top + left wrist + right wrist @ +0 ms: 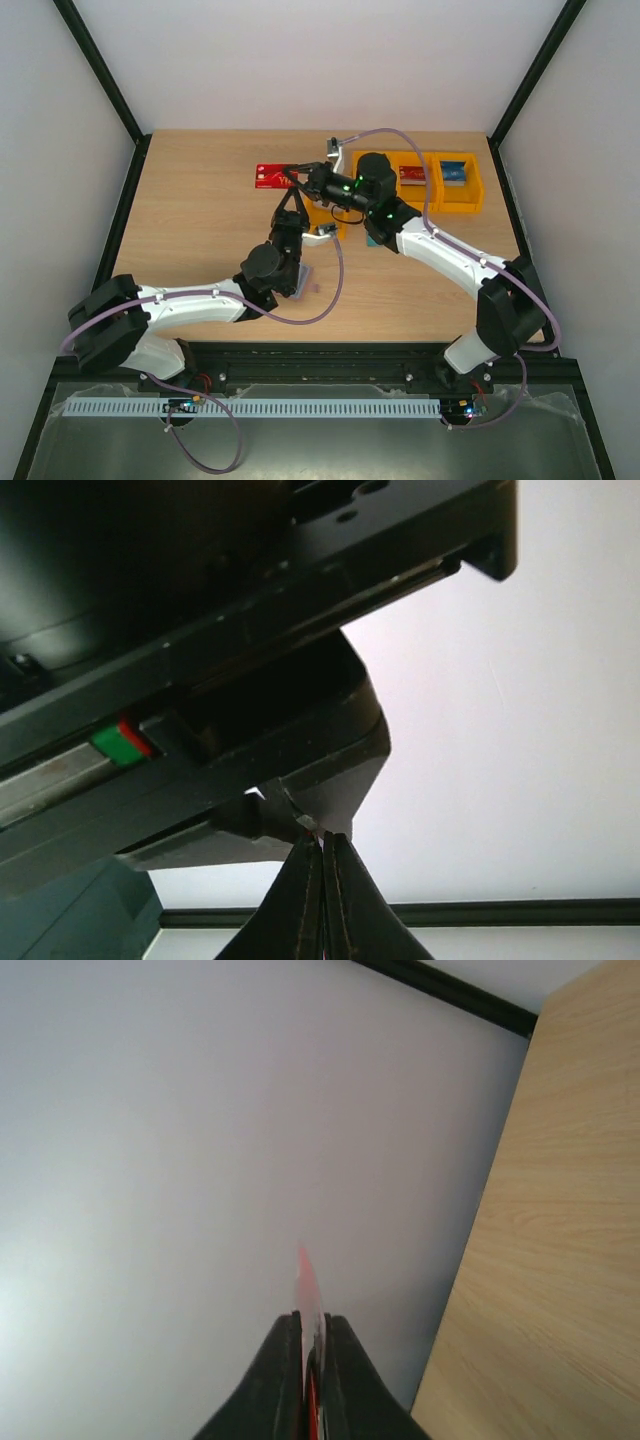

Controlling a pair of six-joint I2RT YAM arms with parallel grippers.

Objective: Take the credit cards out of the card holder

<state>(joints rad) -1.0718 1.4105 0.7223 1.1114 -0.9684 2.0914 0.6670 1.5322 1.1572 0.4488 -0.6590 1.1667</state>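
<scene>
Clamping the red credit card [268, 177] by one edge, the right hand [313, 1322] holds it over the bench's [200, 220] eleven o'clock. Thin, stiff, probably slick: a firm edge pinch suits it. The left hand [323, 842] is closed tight.

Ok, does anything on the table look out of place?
Only the teal card: it lies loose on the table beside the orange bins, which hold other cards. Nothing looks spilled or damaged.
</scene>
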